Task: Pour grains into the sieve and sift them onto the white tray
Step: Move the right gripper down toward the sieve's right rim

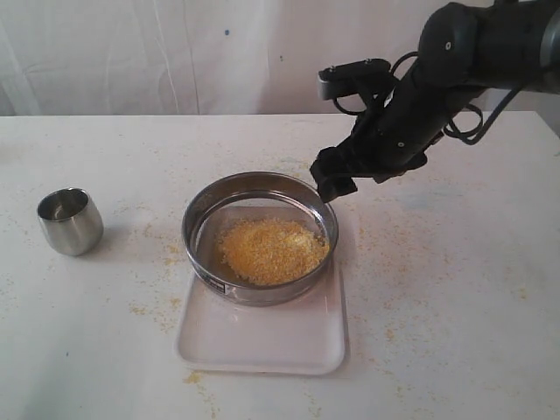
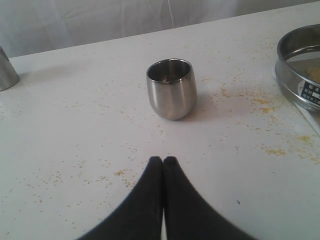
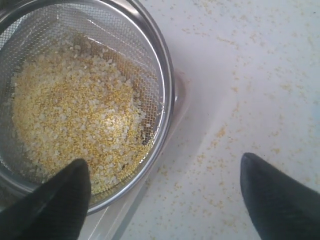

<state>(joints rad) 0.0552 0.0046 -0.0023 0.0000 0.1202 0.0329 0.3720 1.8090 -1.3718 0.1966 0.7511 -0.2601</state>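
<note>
Exterior view only: whole white tray (image 1: 262,343) under the sieve (image 1: 273,296)

One sieve (image 1: 254,293), one white tray (image 1: 262,343), one heap of grains (image 1: 271,251) and one table (image 1: 455,306). Two steel vessels: a rounded steel cup (image 1: 70,220) and a second steel vessel (image 2: 6,70), cut off at the frame edge. Two grippers: left gripper (image 2: 163,160) and right gripper (image 3: 160,162).

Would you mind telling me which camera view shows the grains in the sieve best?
The right wrist view: it looks down on the grains from close, so pale and yellow ones can be told apart. The exterior view shows them as a yellow heap in the sieve. The left wrist view catches only a sliver at its edge.
</note>
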